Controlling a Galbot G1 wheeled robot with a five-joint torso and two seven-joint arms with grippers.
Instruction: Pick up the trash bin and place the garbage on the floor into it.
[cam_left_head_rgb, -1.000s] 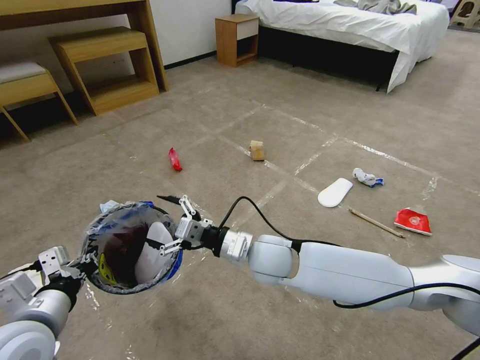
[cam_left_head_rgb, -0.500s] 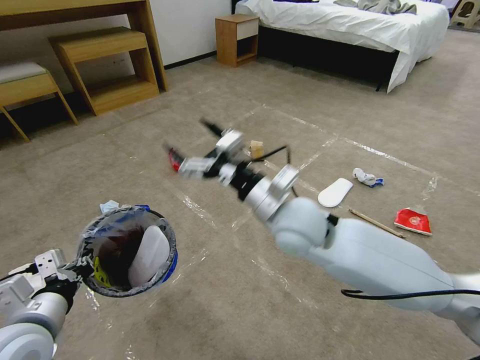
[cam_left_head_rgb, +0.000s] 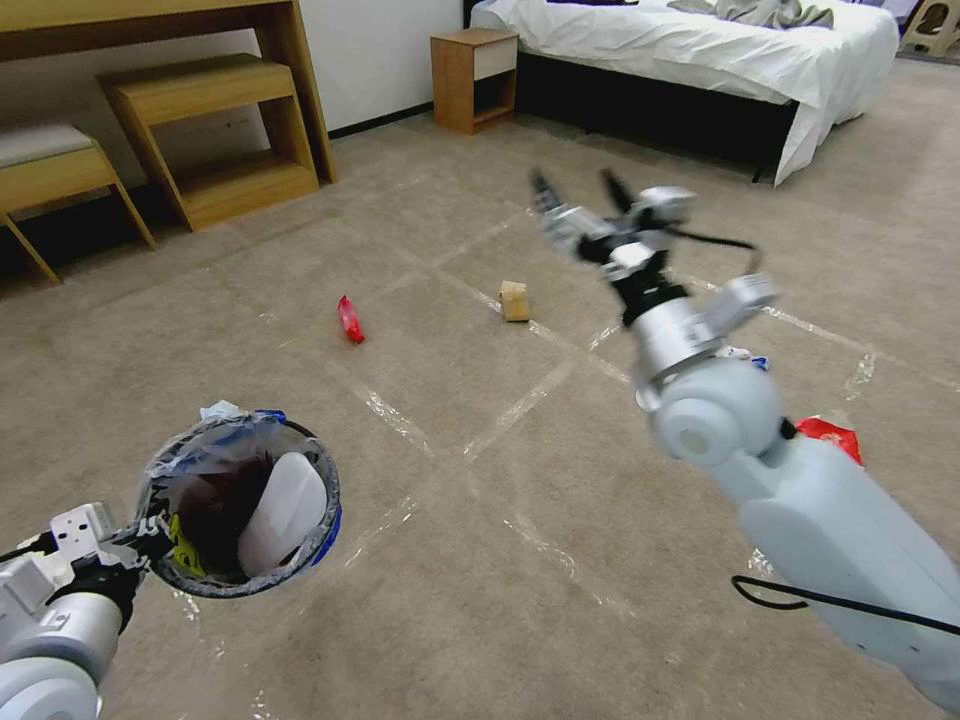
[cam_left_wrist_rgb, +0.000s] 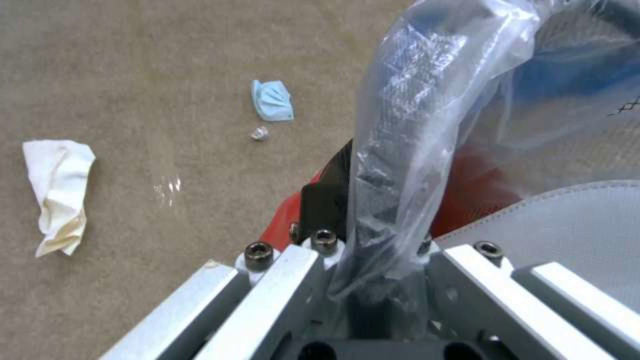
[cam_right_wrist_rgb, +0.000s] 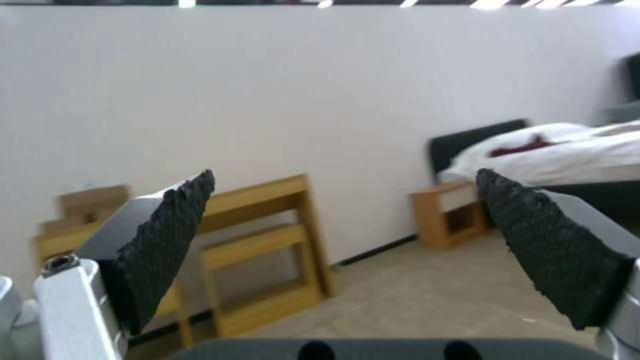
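- Holding the trash bin (cam_left_head_rgb: 240, 508) by its rim, my left gripper (cam_left_wrist_rgb: 373, 280) has its jaws closed over the bag-lined edge; this keeps the mouth turned upward and off the floor (cam_left_head_rgb: 480, 560), so litter can be dropped in from above.
- A white slipper (cam_left_head_rgb: 285, 508) stands on end inside the bin, leaning on the liner; the bin hangs at my lower left.
- My right gripper (cam_left_head_rgb: 585, 200) is raised high, well apart from the bin, its jaws spread wide and holding nothing; the right wrist view looks between the black pads (cam_right_wrist_rgb: 170, 235) at the wall and bed rather than the carpet.
- Litter on the floor: a red wrapper (cam_left_head_rgb: 349, 319) and a tan paper bag (cam_left_head_rgb: 514, 300) ahead, a red packet (cam_left_head_rgb: 830, 436) partly behind my right arm.
- Beside the bin — seen from the left wrist — lie a blue mask (cam_left_wrist_rgb: 272, 100) and a crumpled tissue (cam_left_wrist_rgb: 59, 192).
- My judgement: several pieces remain, so the task is partly done.
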